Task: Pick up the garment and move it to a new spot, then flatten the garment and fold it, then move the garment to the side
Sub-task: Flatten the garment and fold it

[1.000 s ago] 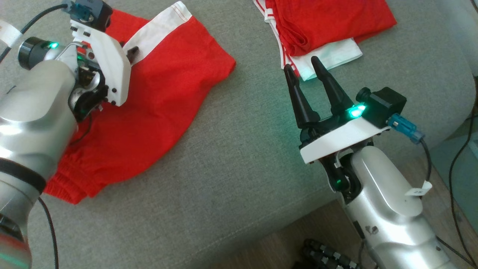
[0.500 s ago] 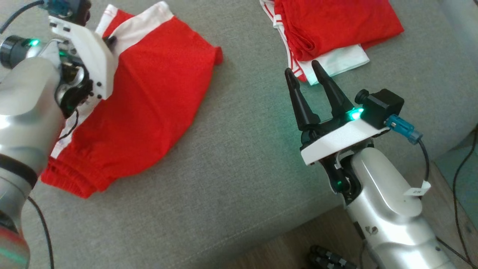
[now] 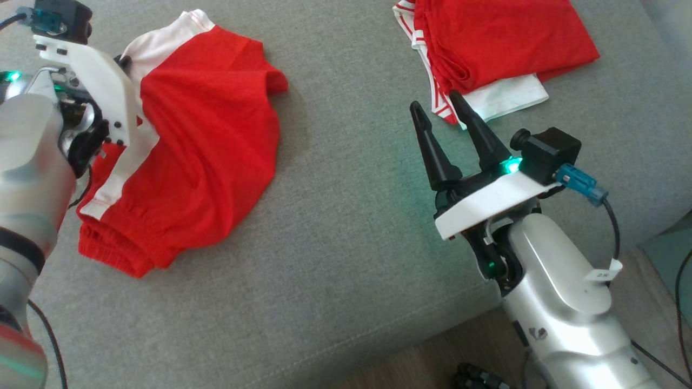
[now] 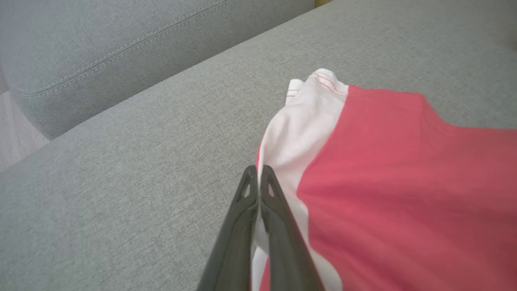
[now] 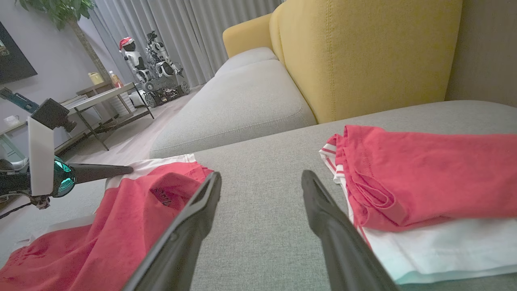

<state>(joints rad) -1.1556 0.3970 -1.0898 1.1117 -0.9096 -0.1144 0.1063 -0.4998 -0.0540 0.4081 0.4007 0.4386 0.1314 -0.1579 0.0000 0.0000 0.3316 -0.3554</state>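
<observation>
On the grey woven sofa cushion [image 3: 351,243], the thin red garment [image 3: 205,140] lies toward the cushion's left side. It is humped where the left arm reaches in over it, fingers nearly level with the cushion and the left gripper [image 4: 257,171] pinched tight on the garment's white side band. A second ago the cloth lay flatter and wider; it has since bunched toward that gripper. The right gripper [image 3: 437,102] hovers over the cushion's middle, unmoved, spread wide and empty, its tips at the edge of a folded red-and-white pile [image 3: 503,38].

The left hand [image 3: 124,61] grips the red shorts [image 3: 208,135].
</observation>
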